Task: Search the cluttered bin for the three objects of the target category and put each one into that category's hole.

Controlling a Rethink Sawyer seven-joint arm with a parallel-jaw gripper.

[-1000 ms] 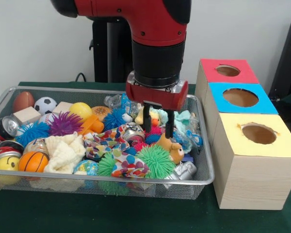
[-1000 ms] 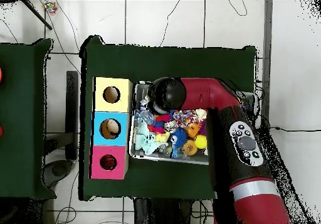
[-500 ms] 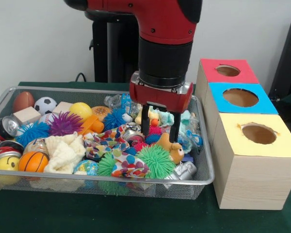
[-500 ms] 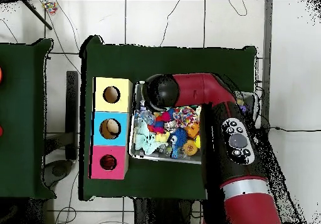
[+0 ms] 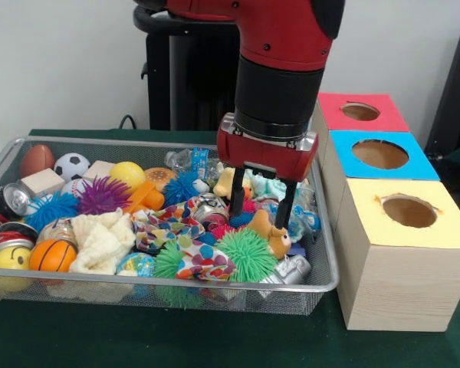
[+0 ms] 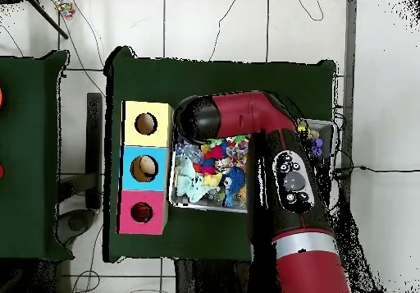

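- While the gripper [image 5: 262, 208] hangs over the right part of the wire bin [image 5: 322, 285], you can see its two black fingers [image 5: 237, 201] spread apart with nothing between them.
- Just below the fingertips and a touch nearer the front wall lies a small brown teddy bear [image 5: 272, 234], its body running left to right with the head toward the right. Going by where the gripper hangs, I judge this to be the thing to go for, though the target category is not given.
- You would need to bring the gripper straight down and slightly toward the near wall; a grip across the bear's short width looks best.
- The bear looks soft and light. It rests beside a green spiky ball [image 5: 247, 254], with a crushed can [image 5: 288, 270] at the near right.
- Behind the fingers sits a yellow rubber duck [image 5: 229, 183], with pale teal cloth to its right.
- To the right of the bin, and close to it, stand three boxes with holes: yellow box [image 5: 399, 257] nearest, blue box [image 5: 381, 156] in the middle, red box [image 5: 360, 112] farthest.
- From overhead, the red arm [image 6: 291, 191] covers much of the bin.
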